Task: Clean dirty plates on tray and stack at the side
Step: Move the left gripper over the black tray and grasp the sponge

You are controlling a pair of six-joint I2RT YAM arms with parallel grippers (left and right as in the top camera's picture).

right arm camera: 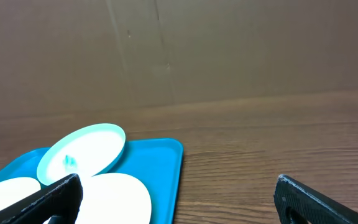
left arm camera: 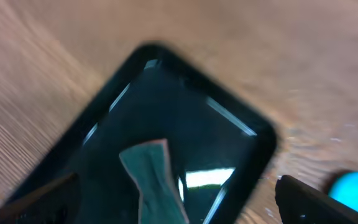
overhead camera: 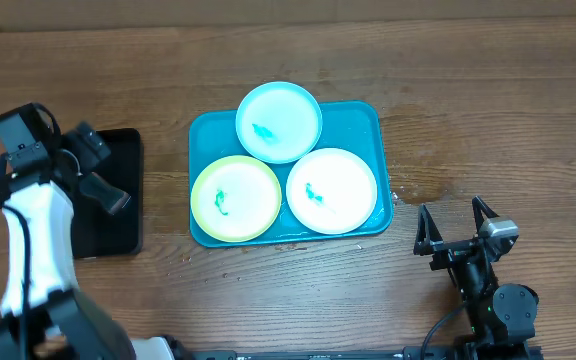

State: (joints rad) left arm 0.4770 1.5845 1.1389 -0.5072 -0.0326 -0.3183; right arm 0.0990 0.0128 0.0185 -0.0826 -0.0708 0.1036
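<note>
The turquoise tray (overhead camera: 368, 125) lies at the table's centre and holds three plates. The light blue plate (overhead camera: 290, 108) is at the back, the yellow-green plate (overhead camera: 248, 205) front left, the white plate (overhead camera: 343, 175) front right. Each has a small teal smear at its centre. My left gripper (overhead camera: 106, 168) is open over a black tray (overhead camera: 118, 230), with a dark teal-grey strip (left arm camera: 154, 174) between its fingers (left arm camera: 176, 182); that view is blurred. My right gripper (overhead camera: 451, 210) is open and empty, right of the turquoise tray (right arm camera: 166, 162), and its view (right arm camera: 178, 183) shows the light blue plate (right arm camera: 86, 149) and white plate (right arm camera: 120, 196).
The black tray (left arm camera: 185, 106) sits at the left, apart from the turquoise tray, whose corner shows in the left wrist view (left arm camera: 356, 186). Bare wooden tabletop (overhead camera: 488, 120) surrounds both. A brown cardboard wall (right arm camera: 229, 50) stands behind the table.
</note>
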